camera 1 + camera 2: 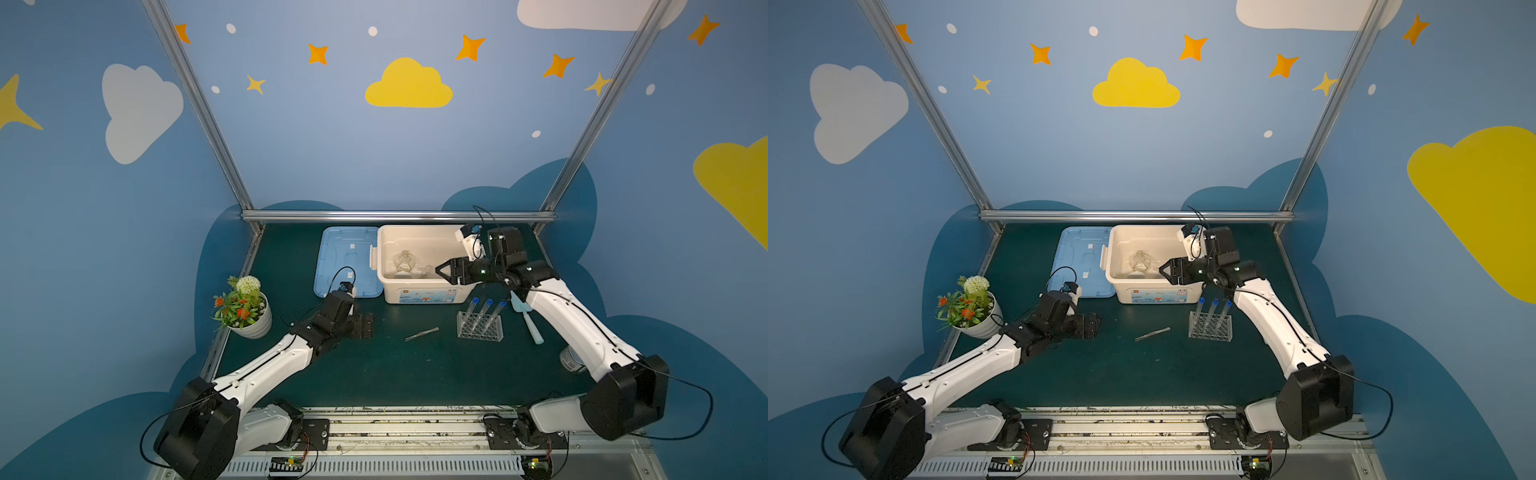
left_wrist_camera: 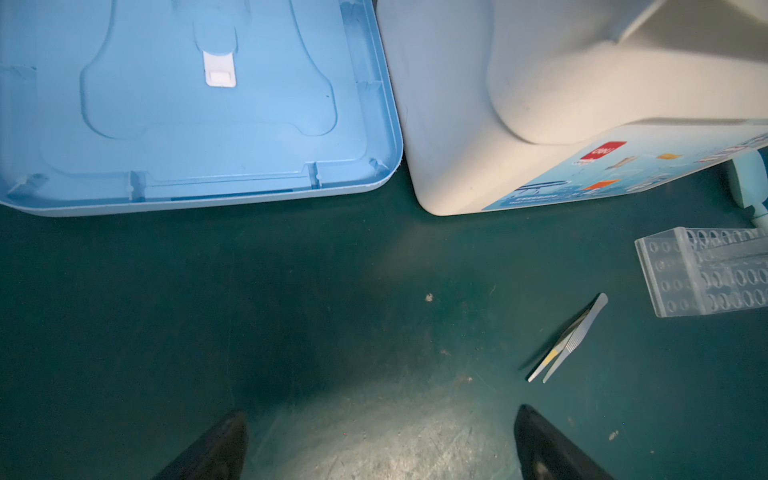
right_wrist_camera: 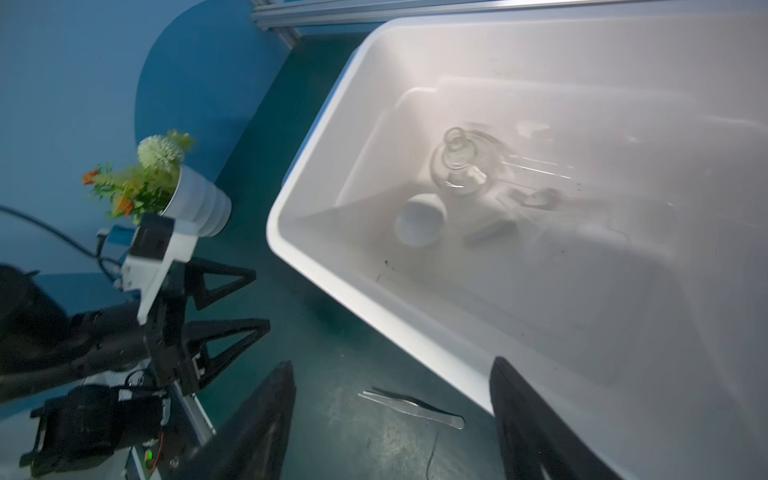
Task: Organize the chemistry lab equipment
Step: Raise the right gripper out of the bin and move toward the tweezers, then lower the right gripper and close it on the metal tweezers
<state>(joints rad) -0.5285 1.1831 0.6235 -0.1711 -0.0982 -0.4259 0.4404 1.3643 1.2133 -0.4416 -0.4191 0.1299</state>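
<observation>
Left tool [image 2: 381,411] and right tool [image 3: 392,361] gaped wide, empty. Ahead of left tool, steel tweezers [image 2: 569,336] looked light, slippery; best pinched mid-length.

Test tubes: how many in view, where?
3. All stand in the clear rack: left tube, middle tube, right tube, in front of the white bin. Bin's inside is blurry; more could hide.

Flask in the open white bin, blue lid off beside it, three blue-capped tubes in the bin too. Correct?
One error: the tubes stand in the clear rack on the mat in front of the bin, not in it, as both top views show. Flask in the open bin and lid beside it are right.
</observation>
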